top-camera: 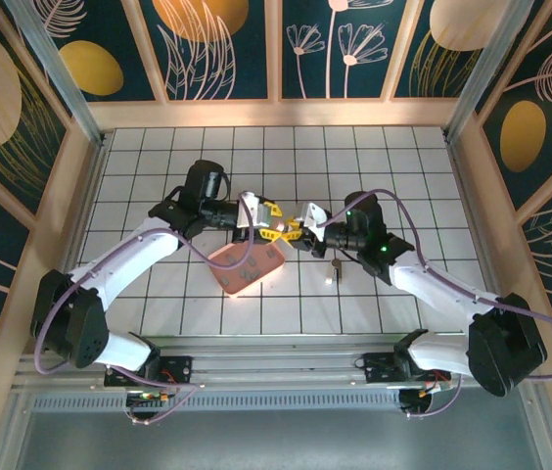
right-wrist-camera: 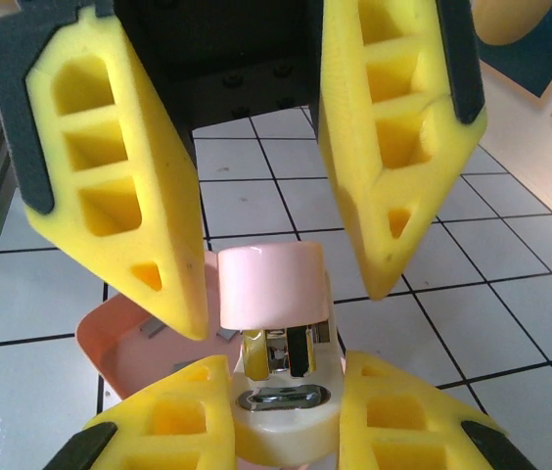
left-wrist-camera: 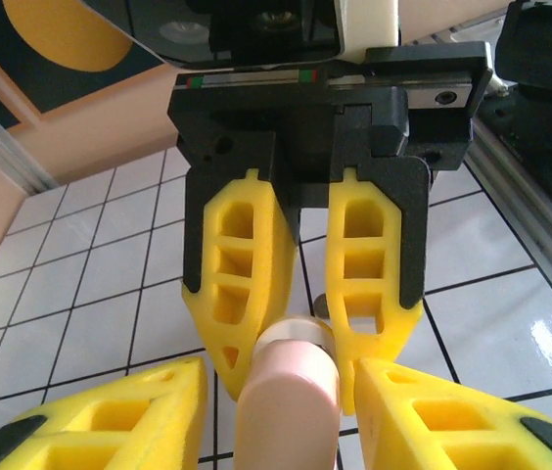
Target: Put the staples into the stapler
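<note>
I can read no lettering, number or brand on anything in view from here. In the left wrist view, a thin strip (left-wrist-camera: 247, 80) runs across the body of the right gripper (left-wrist-camera: 291, 377). It carries small red and green marks that may be a label, but they are too blurred for me to make out.

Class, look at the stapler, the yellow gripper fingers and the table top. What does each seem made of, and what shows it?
Stapler: pink shell looks like smooth matte plastic; the inner channel is bright metal, with mirror glints. Yellow fingers: probably plastic, dull, with hollow cells. Table top: glossy white tiles reflecting light; ceramic or laminate, cannot tell.
</note>
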### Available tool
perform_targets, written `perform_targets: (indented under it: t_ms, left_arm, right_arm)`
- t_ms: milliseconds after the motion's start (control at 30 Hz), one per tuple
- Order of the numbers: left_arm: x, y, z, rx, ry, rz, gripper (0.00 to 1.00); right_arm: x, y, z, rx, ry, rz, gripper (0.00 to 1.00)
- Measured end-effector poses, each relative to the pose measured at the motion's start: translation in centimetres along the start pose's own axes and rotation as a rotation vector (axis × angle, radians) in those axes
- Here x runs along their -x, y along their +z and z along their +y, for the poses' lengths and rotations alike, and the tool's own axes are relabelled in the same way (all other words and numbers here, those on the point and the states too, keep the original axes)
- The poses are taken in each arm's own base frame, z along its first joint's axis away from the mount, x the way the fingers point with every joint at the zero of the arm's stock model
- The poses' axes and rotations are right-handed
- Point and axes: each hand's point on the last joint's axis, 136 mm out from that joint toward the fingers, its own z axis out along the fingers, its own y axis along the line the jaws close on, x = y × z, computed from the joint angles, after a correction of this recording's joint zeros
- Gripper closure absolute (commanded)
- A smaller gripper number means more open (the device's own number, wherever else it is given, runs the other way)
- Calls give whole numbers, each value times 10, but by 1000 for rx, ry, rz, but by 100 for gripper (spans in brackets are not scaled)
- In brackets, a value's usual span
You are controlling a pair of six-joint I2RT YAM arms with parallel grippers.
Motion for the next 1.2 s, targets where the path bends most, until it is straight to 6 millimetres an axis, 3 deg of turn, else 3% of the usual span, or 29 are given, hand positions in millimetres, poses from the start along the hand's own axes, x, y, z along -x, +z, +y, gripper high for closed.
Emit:
perform_targets:
  t_ms: [67, 267, 367, 867, 1033, 1200]
  left_arm:
    - [-3, 2, -1, -6, -9, 11, 59]
    - [-7, 3, 0, -13, -5, 30, 90]
    - [-5, 2, 2, -7, -2, 35, 100]
    - [14, 2, -4, -55, -30, -60, 100]
    - [15, 1, -5, -62, -56, -74, 100]
    - [17, -7, 1, -34, -55, -73, 100]
  right_arm:
    - [0, 0, 0, 0, -1, -1, 100]
    - [1, 0, 0, 4, 3, 0, 100]
    - [1, -3, -1, 12, 19, -12, 100]
    - [-14, -27, 3, 27, 45, -127, 99]
    - [-15, -27, 4, 24, 56, -148, 69]
    - [-26, -29, -7, -28, 101, -112, 57]
